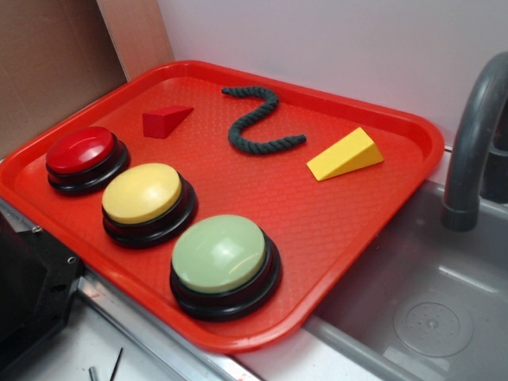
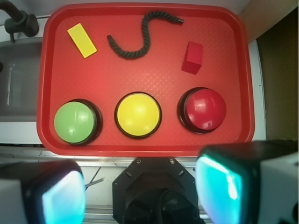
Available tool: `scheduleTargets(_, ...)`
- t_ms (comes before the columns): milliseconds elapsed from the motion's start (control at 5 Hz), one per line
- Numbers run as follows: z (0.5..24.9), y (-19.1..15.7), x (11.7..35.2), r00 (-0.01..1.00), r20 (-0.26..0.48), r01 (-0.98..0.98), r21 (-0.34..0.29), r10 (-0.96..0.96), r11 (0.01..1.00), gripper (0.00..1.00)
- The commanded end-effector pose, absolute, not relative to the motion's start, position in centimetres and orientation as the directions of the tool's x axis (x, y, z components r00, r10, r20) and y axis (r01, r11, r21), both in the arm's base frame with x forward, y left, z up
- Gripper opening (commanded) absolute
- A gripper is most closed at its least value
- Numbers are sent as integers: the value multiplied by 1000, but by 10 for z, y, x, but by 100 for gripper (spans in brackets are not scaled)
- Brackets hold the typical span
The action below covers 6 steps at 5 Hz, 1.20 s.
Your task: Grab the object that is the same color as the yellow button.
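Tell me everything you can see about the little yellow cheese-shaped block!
The yellow wedge is a small, smooth, plastic-looking block shaped like a cheese slice, one end thick and the other tapering thin. It lies flat on the red tray, near a far corner, beside the dark rope but not touching it. Nothing rests on it, and no gripper holds it. From above it looks rectangular.
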<state>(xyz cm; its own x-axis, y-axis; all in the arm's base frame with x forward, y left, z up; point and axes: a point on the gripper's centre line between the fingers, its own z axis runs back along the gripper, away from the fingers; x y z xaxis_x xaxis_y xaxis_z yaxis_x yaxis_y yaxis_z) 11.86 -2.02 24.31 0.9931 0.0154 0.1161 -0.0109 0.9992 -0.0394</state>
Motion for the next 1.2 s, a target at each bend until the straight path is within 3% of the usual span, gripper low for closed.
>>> scheduleTargets(0,243,-20,119,993,116,-11,-39,15,999,100)
scheduleTargets(400,223,-32,159,967,220,133,-8,-128,991,100)
scheduleTargets(600,206,-48,182,938,308,152,40,-157,988,100)
scheduleTargets(800,183,-68,217,905,358,253,-20,-229,967,100)
scheduleTargets(1000,160,-81,252,900,346,294,-28,-266,955,100)
